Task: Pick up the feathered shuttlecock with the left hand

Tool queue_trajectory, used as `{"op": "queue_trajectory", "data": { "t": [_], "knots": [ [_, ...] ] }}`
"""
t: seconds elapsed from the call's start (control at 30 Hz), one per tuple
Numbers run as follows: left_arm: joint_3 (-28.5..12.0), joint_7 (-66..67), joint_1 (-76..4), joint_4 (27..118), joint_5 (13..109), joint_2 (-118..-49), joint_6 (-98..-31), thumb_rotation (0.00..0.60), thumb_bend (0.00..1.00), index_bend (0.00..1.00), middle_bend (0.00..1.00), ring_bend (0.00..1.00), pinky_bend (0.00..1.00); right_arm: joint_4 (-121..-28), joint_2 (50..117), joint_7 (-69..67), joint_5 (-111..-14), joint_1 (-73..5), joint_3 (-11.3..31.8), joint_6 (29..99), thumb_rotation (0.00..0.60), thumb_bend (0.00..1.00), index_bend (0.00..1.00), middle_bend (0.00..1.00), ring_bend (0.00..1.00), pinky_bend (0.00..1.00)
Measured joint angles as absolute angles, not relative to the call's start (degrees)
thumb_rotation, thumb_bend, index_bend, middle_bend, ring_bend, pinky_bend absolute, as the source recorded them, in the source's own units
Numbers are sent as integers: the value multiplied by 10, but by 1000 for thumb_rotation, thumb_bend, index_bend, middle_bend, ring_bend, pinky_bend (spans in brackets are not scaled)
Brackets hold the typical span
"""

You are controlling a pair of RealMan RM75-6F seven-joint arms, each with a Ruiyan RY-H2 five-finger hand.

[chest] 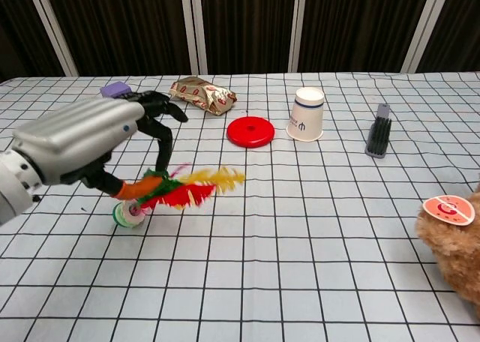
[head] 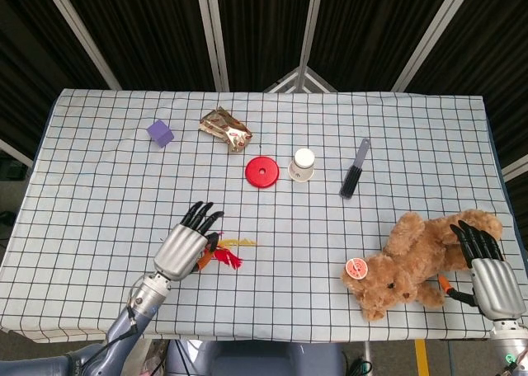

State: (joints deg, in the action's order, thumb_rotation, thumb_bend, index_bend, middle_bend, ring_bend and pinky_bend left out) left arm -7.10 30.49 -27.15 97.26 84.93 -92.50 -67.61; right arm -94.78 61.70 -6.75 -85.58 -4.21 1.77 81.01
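Note:
The feathered shuttlecock (chest: 180,192) has red, yellow, green and pink feathers and a round green-rimmed base (chest: 127,214). My left hand (chest: 86,143) holds it, fingers curled over its neck, and it hangs above the checked cloth with the feathers pointing right. In the head view the same left hand (head: 183,246) sits at the lower left of the table, the shuttlecock (head: 224,253) sticking out to its right. My right hand (head: 487,269) lies at the far right edge beside the teddy bear (head: 412,260), its fingers spread and nothing in it.
At the back stand a purple cube (head: 160,132), a foil snack bag (head: 225,129), a red disc (head: 261,171), a white paper cup (head: 303,163) and a dark brush (head: 355,170). The teddy bear fills the front right corner.

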Motion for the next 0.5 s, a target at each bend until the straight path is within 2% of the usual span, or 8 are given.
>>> {"op": "queue_trajectory", "data": {
  "t": [0.2, 0.5],
  "knots": [
    [-75, 259, -257, 990, 842, -878, -697, 600, 632, 618, 139, 0, 15, -949, 618, -64, -854, -42, 18, 810, 600, 342, 0, 0, 0, 0],
    [-68, 211, -245, 979, 832, -859, -708, 600, 632, 618, 139, 0, 15, -950, 619, -60, -854, -43, 18, 809, 600, 341, 0, 0, 0, 0]
  ]
}}
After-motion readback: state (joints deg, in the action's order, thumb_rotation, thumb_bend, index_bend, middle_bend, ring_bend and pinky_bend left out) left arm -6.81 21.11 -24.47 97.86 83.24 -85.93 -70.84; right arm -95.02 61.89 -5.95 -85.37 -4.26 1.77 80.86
